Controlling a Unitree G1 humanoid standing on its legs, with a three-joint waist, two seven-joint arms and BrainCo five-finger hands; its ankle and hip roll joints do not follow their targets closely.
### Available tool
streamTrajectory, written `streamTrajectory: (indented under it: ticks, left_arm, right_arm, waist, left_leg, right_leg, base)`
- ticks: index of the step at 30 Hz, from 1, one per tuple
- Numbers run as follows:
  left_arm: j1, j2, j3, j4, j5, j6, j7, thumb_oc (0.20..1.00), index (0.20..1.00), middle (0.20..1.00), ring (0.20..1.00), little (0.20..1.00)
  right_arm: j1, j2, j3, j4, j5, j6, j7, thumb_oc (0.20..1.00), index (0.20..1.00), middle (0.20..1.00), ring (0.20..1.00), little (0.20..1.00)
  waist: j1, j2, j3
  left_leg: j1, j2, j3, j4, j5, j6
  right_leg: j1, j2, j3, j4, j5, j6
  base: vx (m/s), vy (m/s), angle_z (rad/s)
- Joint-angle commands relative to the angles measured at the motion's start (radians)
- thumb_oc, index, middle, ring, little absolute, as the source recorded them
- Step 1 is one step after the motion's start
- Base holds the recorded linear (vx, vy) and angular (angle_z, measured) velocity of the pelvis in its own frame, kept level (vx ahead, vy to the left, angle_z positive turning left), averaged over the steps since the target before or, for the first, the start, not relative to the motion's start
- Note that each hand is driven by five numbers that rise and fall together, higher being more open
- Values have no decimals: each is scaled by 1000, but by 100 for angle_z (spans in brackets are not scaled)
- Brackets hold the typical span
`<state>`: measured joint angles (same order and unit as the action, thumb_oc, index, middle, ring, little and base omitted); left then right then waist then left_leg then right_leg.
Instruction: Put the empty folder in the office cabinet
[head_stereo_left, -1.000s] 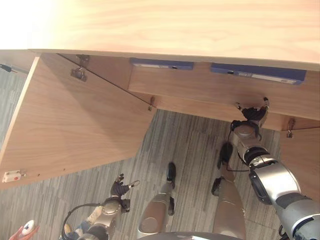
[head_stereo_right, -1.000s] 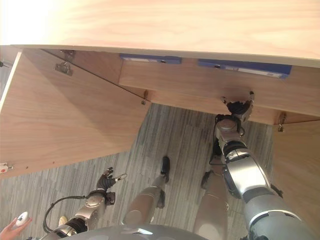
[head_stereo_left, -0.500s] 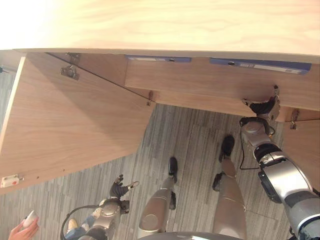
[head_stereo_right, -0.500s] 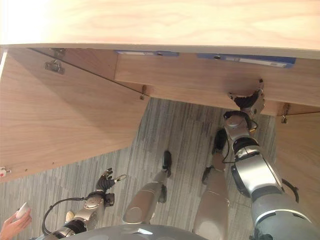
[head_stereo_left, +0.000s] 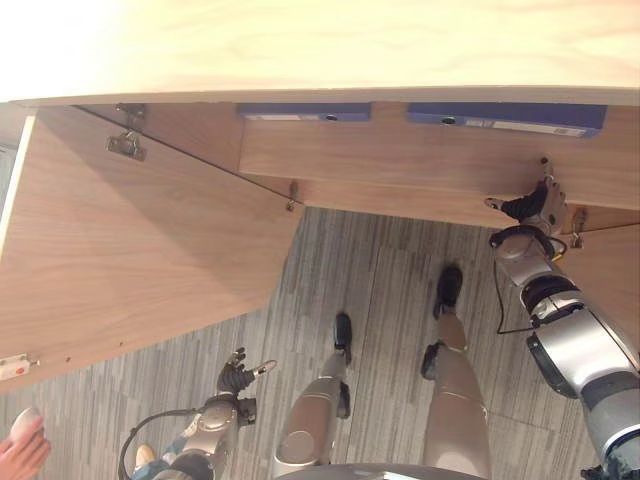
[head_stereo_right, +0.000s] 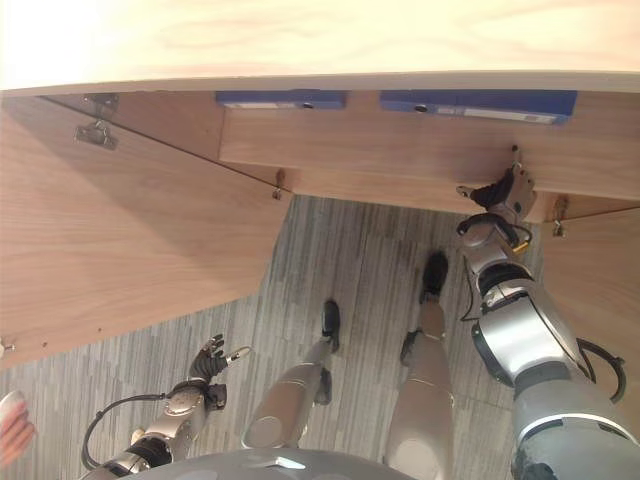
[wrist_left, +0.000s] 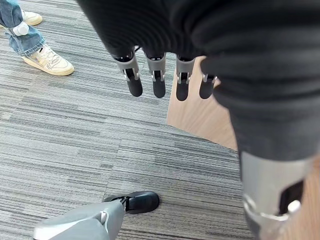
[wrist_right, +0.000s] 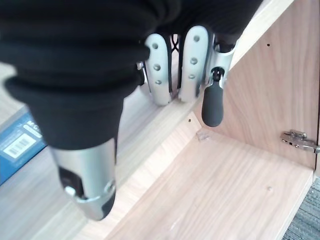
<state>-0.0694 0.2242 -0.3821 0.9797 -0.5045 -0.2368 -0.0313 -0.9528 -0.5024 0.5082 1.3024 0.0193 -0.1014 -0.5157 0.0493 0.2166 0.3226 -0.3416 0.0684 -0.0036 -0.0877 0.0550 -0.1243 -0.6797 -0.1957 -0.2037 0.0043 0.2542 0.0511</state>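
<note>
Two blue folders (head_stereo_left: 303, 111) (head_stereo_left: 505, 117) lie on the shelf inside the open wooden cabinet (head_stereo_left: 400, 160), under its top panel. One folder's label end (wrist_right: 17, 145) shows beside my right wrist. My right hand (head_stereo_left: 528, 208) is raised against the shelf's front edge at the cabinet's right end, below the right folder. Most of its fingers (wrist_right: 175, 70) are curled and hold nothing, with one finger sticking out. My left hand (head_stereo_left: 236, 376) hangs low over the carpet with straight fingers (wrist_left: 157, 80), holding nothing.
The cabinet's left door (head_stereo_left: 140, 240) stands wide open over the carpet, and the right door (head_stereo_left: 605, 270) is open beside my right arm. A person's hand (head_stereo_left: 20, 440) with a small white thing shows at the lower left, and the person's shoes (wrist_left: 47, 60) stand nearby.
My right hand has slid to the right along the shelf's front edge, a little nearer the cabinet's right end. The camera has shifted a little. The left hand stays put.
</note>
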Motion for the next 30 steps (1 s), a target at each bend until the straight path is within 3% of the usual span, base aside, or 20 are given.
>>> streamTrajectory:
  ticks: [1, 2, 3, 17, 30]
  left_arm:
    - [-28, 83, 19, 3, -19, 8, -2, 1000, 1000, 1000, 1000, 1000]
    - [-31, 83, 23, 6, -22, 9, -4, 1000, 1000, 1000, 1000, 1000]
    - [-40, 85, 33, 18, -24, 11, -4, 1000, 1000, 1000, 1000, 1000]
    - [-62, 91, 63, 60, -25, 14, -2, 1000, 1000, 1000, 1000, 1000]
    - [-15, 94, 45, 47, -21, 10, -22, 1000, 1000, 1000, 1000, 1000]
  right_arm:
    - [-215, -208, 66, 4, -37, 20, 64, 1000, 1000, 1000, 1000, 1000]
    - [-222, -214, 75, -5, -41, 20, 72, 1000, 1000, 1000, 1000, 1000]
    - [-238, -230, 102, -43, -59, 17, 84, 200, 200, 200, 200, 200]
    - [-320, -226, 187, -107, -148, 34, 93, 200, 200, 200, 200, 200]
    - [-393, -245, 251, 6, -144, 29, 135, 200, 200, 200, 200, 200]
  waist:
    - [45, -3, 33]
    - [43, -5, 33]
    - [38, -15, 33]
    - [25, -49, 30]
    - [52, -32, 28]
  left_leg:
    - [113, 70, 9, 0, -41, -50]
    - [113, 70, 9, 0, -41, -49]
    - [113, 72, 12, 0, -43, -50]
    - [112, 78, 15, 0, -47, -51]
    - [106, 78, 4, 0, -33, -52]
  right_leg:
    - [-22, -62, 65, 103, -36, 121]
    - [-23, -62, 65, 103, -36, 121]
    - [-24, -60, 65, 103, -36, 120]
    - [-25, -53, 70, 97, -30, 118]
    - [-28, -52, 66, 101, -34, 116]
  base:
    - [3, -14, -7]
    - [3, -14, -11]
    - [0, -13, -9]
    - [0, -2, -1]
    - [0, 0, 0]
